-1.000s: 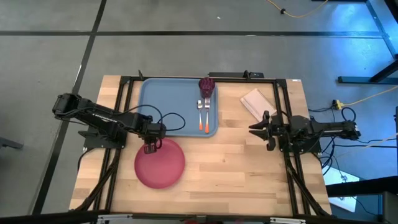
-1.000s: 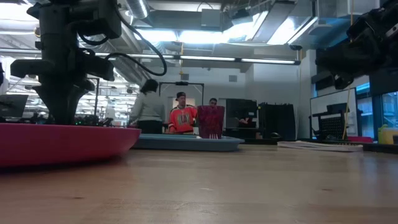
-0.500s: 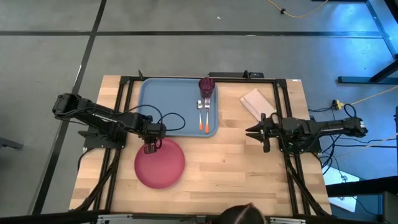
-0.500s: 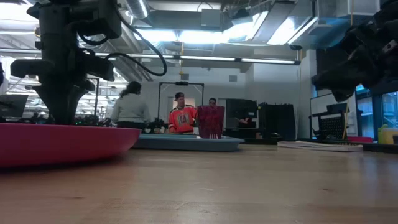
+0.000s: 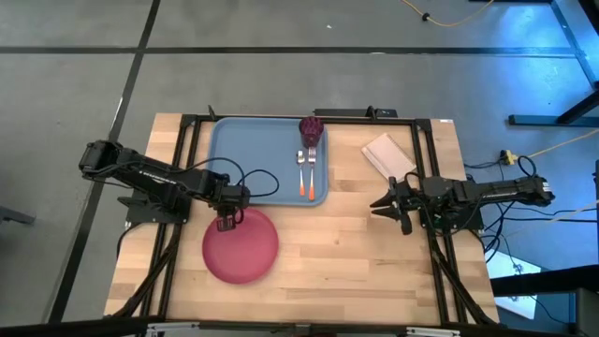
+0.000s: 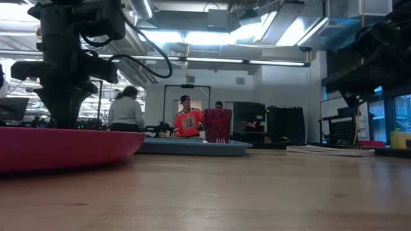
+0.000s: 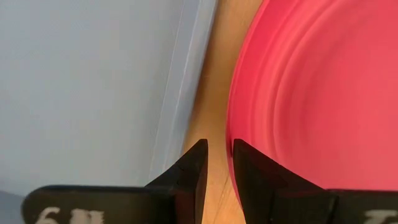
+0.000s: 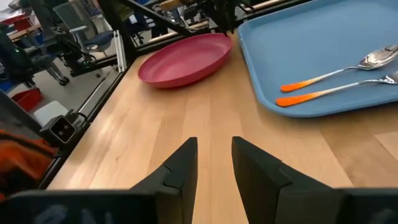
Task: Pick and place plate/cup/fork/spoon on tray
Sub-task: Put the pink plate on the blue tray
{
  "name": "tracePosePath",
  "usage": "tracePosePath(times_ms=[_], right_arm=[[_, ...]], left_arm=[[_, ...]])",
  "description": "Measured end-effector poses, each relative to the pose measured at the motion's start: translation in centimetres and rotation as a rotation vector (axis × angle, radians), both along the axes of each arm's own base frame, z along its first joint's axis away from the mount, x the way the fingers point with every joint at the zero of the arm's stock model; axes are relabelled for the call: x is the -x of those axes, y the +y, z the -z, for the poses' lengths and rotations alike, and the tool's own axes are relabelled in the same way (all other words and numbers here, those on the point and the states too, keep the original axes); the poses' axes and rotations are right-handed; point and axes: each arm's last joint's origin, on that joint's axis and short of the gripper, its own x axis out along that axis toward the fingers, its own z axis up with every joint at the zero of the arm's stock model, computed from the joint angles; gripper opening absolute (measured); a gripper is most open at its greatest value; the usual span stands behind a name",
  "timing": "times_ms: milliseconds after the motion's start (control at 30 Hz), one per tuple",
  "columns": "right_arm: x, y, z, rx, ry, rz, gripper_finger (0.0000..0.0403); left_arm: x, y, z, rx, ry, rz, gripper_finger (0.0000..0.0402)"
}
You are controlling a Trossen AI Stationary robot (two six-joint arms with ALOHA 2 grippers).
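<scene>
Plate (image 5: 241, 246) is the only piece not yet on the tray (image 5: 245, 157); it sits flat on the desk (image 5: 374, 253) just beside the tray's near-left corner. Cup (image 5: 312, 128), fork (image 5: 311, 168) and spoon (image 5: 301, 170) are already on the tray's right side.

Left gripper (image 5: 226, 222) is down at the plate's tray-side rim. In the left wrist view the jaws are narrow, with one finger (image 7: 194, 168) over the desk strip between tray and plate and the other at the plate's edge. Can't confirm they're clamped on the rim. Looks like a grip being set, not a lift.

Right gripper (image 5: 394, 206) is parked over bare desk, right of the tray and near the napkin (image 5: 388, 154), jaws a little apart and holding nothing.

Handling call:
- Plate reads as light, stiff plastic, probably slick. A flat disc can only be taken by the rim, so pinch with one finger under the lip and one on top.
- A one-sided pinch will probably let it droop or pivot, so seat it deep and move slowly.

Clearance:
- The tray's raised rim is right next to the plate; it has to be lifted over, not slid.
- The tray's left half is bare and looks wide enough for the plate.
- Keep the plate off the utensils.
- The desk's left frame rail runs close behind the arm.
</scene>
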Motion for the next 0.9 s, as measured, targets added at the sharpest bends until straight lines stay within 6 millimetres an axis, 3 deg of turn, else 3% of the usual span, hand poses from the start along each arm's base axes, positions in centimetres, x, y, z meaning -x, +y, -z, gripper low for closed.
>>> tracePosePath(times_ms=[900], right_arm=[[0.0,0.0,0.0,0.001,0.0,0.0,0.0104]], left_arm=[[0.0,-0.05,-0.01,0.016,0.002,0.01,0.0069]])
